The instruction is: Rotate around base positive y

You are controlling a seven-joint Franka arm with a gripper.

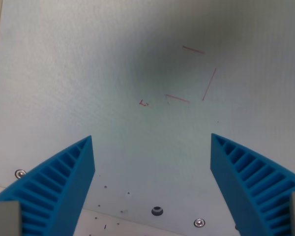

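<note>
The pincer [152, 140] was seen from the wrist camera with its two blue ribbed fingers [64, 182] spread wide apart, nothing being held between them; only the tips and inner ribbed faces were shown, the lower parts being cut off by the bottom edge of the picture, and the right finger [250, 177] also by the right edge; small grey blocks at the bottom corners were only partly visible and could not be identified.

A pale counter [88, 64] was seen beyond and below the fingers, filling nearly the whole view; a soft dark shadow was cast across its far middle, blurring that part; its left edge was glimpsed at the far left, where a beige strip was shown but could not be made out.

Thin red lines [194, 73] were marked on the counter to the right of centre, far from the fingers; three strokes were visible, forming an incomplete outline; a small red mark [144, 103] lay just left of them, too small to be read.

Near the bottom, a screw [20, 173] was seen beside the left finger, a dark round hole [157, 211] between the fingers, and another screw [199, 222] near the right finger; several tiny specks were scattered there.

No separate object was shown for the task; the pincer itself was placed above the counter.
</note>
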